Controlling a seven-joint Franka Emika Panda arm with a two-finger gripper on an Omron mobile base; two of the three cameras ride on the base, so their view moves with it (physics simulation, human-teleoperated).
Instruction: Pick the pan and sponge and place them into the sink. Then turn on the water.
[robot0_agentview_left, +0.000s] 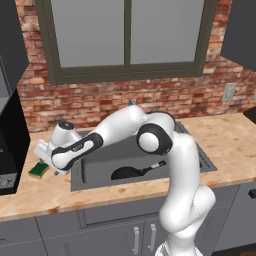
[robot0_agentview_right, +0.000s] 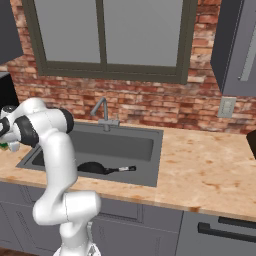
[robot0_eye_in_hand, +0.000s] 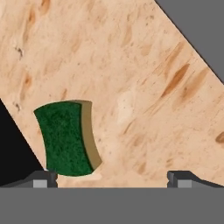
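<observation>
Hovering wide-open claw (robot0_eye_in_hand: 112, 177) over small green-topped yellow sponge (robot0_eye_in_hand: 68, 138) on wooden counter (robot0_eye_in_hand: 131, 65); we judge it light, squashy — pinch long sides.

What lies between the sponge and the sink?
Only bare wooden counter lies between the sponge and the sink, as the left base view shows; the pan already lies in the basin.

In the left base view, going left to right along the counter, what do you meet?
sponge → gripper, jaws open above the sponge → sink → pan lying in the basin → bare counter at the right.
</observation>
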